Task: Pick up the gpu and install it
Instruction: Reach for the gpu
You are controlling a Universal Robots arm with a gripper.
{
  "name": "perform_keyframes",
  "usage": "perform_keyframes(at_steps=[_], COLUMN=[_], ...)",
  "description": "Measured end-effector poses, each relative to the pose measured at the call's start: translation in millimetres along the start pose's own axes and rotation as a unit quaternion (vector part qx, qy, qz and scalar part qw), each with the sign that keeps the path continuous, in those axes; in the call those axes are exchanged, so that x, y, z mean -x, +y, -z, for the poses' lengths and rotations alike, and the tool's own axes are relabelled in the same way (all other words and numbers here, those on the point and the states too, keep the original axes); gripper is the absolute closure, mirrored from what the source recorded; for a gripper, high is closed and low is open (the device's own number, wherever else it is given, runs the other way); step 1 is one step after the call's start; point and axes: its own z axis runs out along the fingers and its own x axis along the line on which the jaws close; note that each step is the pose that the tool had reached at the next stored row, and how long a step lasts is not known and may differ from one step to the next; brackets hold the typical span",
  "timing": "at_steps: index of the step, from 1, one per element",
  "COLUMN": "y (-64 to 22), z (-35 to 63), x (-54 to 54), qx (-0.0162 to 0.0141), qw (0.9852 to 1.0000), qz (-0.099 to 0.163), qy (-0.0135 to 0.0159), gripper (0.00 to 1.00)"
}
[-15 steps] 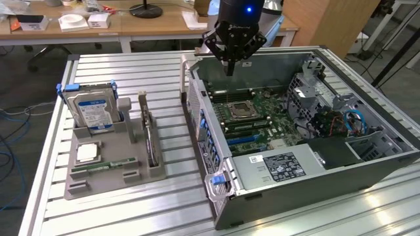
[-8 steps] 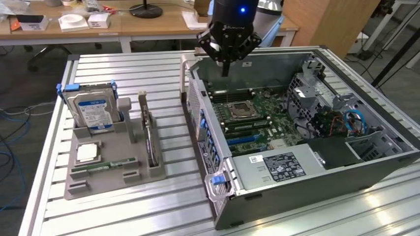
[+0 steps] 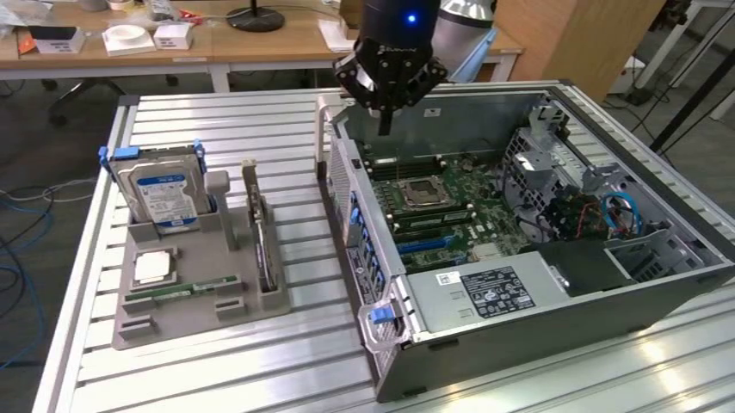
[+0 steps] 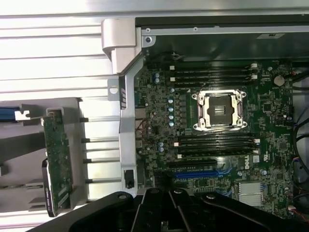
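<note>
Above the open computer case (image 3: 574,335), the gripper (image 3: 385,119) hangs with its fingers pressed together, holding nothing. No part of the task is done yet: the gpu (image 3: 264,249) stands on edge in the grey holder (image 3: 184,258) (near the hard drive (image 3: 164,191)), well apart from the gripper.

The tabletop (image 3: 219,120) under the computer case (image 3: 552,344) is ribbed bare aluminium, bright and reflective. The case is dull grey sheet metal. Inside it, the motherboard (image 3: 453,194) is green circuit board with a silvery metal socket frame (image 4: 219,110). Beside the case, a matt grey plastic holder (image 3: 195,249) carries the gpu (image 4: 59,154), a green circuit card, and a hard drive (image 3: 169,194) with a glossy label. Above the case, the gripper (image 3: 385,127) is black and faintly glossy.
</note>
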Motion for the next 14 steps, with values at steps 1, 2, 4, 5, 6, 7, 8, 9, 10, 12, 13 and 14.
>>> perform_keyframes(at_steps=[1, 2, 4, 5, 6, 7, 8, 9, 10, 12, 13, 14], y=[-0.1, -0.2, -0.4, -0.5, -0.6, -0.7, -0.8, -0.9, -0.9, -1.1, -1.2, -1.3], z=[-0.1, -0.1, -0.2, -0.3, -0.4, -0.4, -0.5, -0.5, -0.5, -0.6, -0.6, -0.7], x=[-1.6, -3.0, -5.7, -7.0, -8.3, -9.6, -10.7, -11.8, -12.9, -14.9, -15.9, -17.0], qx=[0.0000, 0.0000, 0.0000, 0.0000, 0.0000, 0.0000, 0.0000, 0.0000, 0.0000, 0.0000, 0.0000, 0.0000], qw=[1.0000, 1.0000, 1.0000, 1.0000, 1.0000, 1.0000, 1.0000, 1.0000, 1.0000, 1.0000, 1.0000, 1.0000], qz=[0.000, 0.000, 0.000, 0.000, 0.001, 0.001, 0.001, 0.001, 0.001, 0.001, 0.001, 0.001], qy=[0.0000, 0.0000, 0.0001, 0.0000, 0.0000, 0.0000, 0.0000, 0.0000, 0.0000, 0.0001, 0.0000, 0.0000], gripper=[0.89, 0.89, 0.89, 0.89, 0.89, 0.89, 0.89, 0.89, 0.89, 0.89, 0.89, 0.89])
